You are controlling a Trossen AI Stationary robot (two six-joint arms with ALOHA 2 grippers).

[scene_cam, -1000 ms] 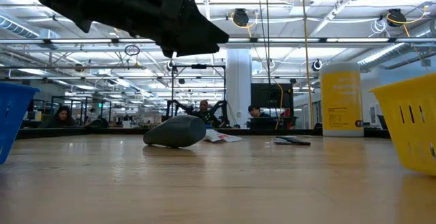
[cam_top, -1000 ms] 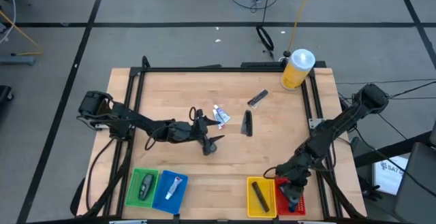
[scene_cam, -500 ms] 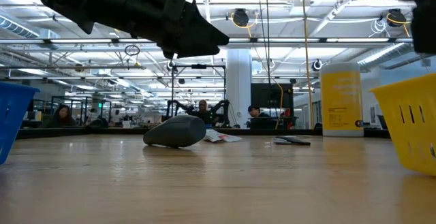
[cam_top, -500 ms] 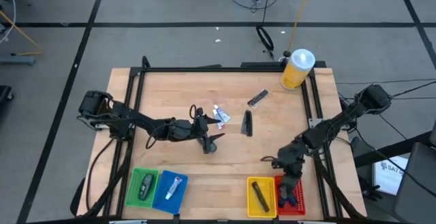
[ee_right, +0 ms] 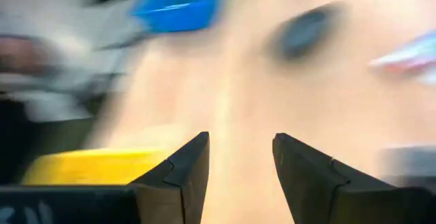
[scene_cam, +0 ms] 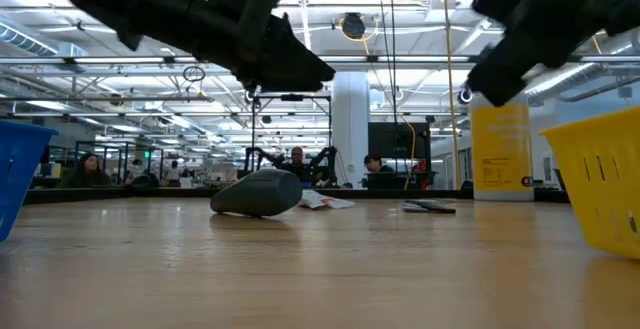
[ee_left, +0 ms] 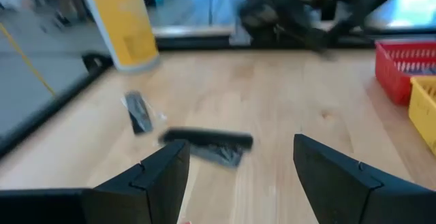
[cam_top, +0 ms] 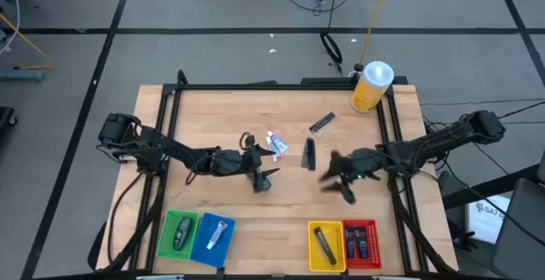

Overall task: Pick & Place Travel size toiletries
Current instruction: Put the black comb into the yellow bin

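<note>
A dark grey oval mini bottle lies on its side on the table's middle. My left gripper hovers open well above it. Farther back lie a white-and-blue tube, a black tube and a slim dark stick. My right gripper hangs open over the table, right of the black tube, with nothing between its fingers.
Along the near edge stand a green basket with a grey bottle, a blue basket with a white tube, a yellow basket with a black tube, and a red basket with dark items. A large yellow bottle stands far right.
My right gripper has risen out of the red basket at the near right. It has swung toward the table's middle, up and toward the far and left edges. Dark items now show in the red basket where it stood.
</note>
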